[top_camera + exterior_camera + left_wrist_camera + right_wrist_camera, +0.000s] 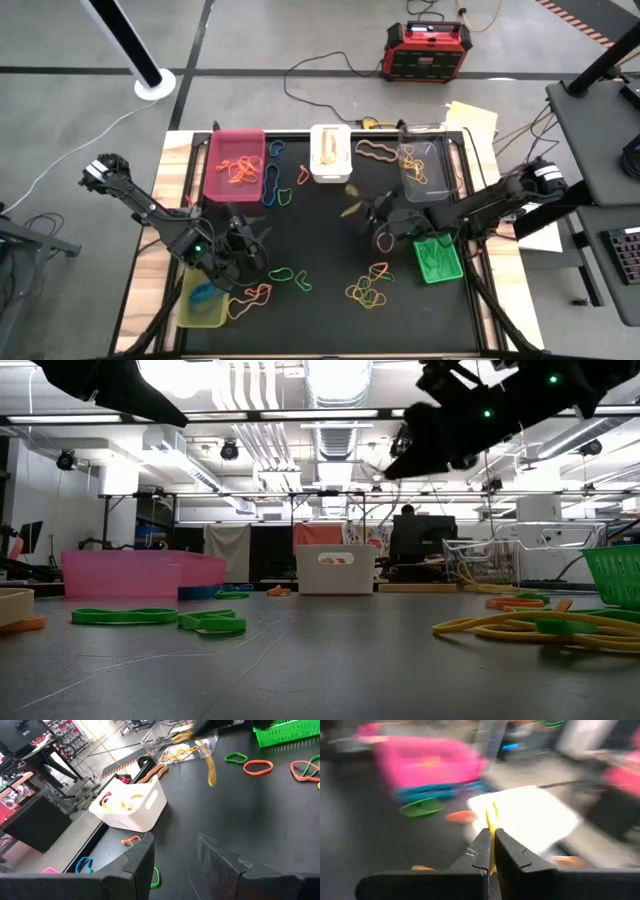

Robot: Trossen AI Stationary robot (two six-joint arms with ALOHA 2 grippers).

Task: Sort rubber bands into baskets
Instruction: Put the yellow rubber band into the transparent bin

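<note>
rubber bands lie strewn over the black table; white basket sits at its far edge. right gripper is pinched tight on a yellow band, carried high. thin hold, could slip short. left gripper waits open near the yellow-green basket.

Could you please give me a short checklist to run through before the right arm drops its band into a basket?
1. Right gripper shut on the yellow rubber band: ok.
2. Band off the table, dangling from the fingers: ok, the left wrist view shows it hanging in the air.
3. Gripper over the clear basket: not ok; it is short of it, above the black mat.
4. Clear basket upright, open and unobstructed: ok.
5. Left gripper out of the path, near the yellow-green basket: ok.
</note>
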